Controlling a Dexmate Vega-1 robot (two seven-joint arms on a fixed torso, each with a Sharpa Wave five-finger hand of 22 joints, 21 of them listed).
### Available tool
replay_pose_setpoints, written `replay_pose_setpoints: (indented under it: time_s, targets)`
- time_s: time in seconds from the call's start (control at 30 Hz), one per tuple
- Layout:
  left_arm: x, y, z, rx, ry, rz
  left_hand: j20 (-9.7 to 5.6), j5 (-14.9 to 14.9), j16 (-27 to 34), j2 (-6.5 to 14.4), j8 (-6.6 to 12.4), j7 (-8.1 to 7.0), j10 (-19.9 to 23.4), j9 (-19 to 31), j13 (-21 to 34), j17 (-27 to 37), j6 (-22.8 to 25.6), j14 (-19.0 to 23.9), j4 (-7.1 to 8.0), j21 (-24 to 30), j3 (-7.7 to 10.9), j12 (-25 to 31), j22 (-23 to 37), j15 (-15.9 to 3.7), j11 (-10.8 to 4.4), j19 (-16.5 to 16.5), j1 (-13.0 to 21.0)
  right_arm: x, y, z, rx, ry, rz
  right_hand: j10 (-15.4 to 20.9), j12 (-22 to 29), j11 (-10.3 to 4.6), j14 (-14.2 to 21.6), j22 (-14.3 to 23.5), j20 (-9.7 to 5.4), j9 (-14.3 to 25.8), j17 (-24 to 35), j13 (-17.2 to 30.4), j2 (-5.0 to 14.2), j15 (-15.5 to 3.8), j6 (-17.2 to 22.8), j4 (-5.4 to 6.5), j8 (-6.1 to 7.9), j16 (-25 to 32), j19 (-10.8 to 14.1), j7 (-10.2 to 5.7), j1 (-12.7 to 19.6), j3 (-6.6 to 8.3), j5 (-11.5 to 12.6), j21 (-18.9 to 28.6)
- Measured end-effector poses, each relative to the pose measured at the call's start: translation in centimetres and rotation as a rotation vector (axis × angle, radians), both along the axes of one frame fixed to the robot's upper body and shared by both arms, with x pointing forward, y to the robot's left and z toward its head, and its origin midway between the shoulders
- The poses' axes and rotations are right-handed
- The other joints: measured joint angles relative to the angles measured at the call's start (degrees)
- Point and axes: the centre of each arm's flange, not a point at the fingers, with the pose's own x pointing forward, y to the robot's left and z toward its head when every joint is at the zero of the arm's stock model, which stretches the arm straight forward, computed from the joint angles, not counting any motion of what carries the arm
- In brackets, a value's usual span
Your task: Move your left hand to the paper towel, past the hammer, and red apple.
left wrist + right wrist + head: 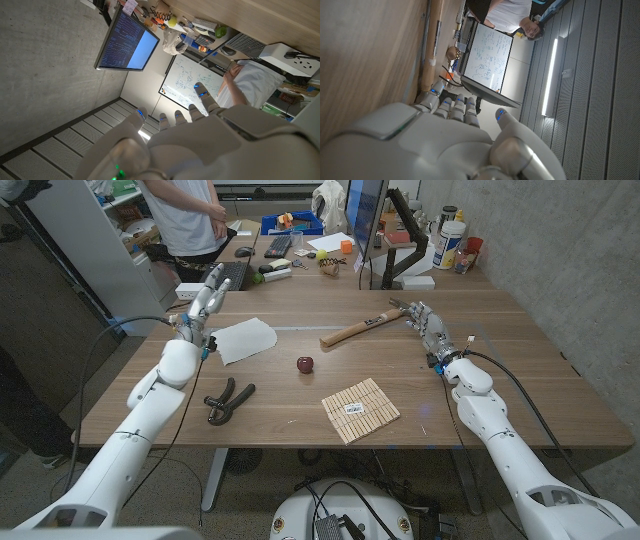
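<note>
The white paper towel [243, 338] lies on the wooden table [500, 370] at the left. My left hand [204, 302] is raised just left of it, at its far corner, fingers apart and holding nothing; its back [200, 140] fills the left wrist view. A wooden-handled hammer [362, 326] lies at the middle back. The small red apple [305, 364] sits in the table's middle. My right hand [426, 321] stands open just right of the hammer's head, and its fingers [452, 107] reach along the table edge in the right wrist view.
A black hand grip exerciser lies near the front left. A bamboo mat [360, 409] lies at the front middle. A person [190, 215] stands behind the table's far left corner. A monitor [364, 220], keyboards and clutter line the desk behind.
</note>
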Motion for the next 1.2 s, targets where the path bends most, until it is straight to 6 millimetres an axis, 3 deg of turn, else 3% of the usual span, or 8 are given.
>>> replay_pose_setpoints:
  time_s: [1.2]
  targets:
    - [-1.6,0.6,2.2,0.271,0.004,0.257,0.00,-0.2,0.0,0.0,0.00,-0.49,0.6,0.0,0.0,0.0,0.9,0.0,-0.10,-0.4,0.23,0.0,0.0,0.00,-0.62,0.0,0.6,-0.2,-1.0,-0.4,-0.007,-0.006,-0.010,0.2,0.0,0.20,0.0,0.0,0.00,0.0,0.0,0.0,0.00,0.00,0.0,-0.17,0.00,0.0,0.0,0.00,0.0,-0.30,0.0,-0.8]
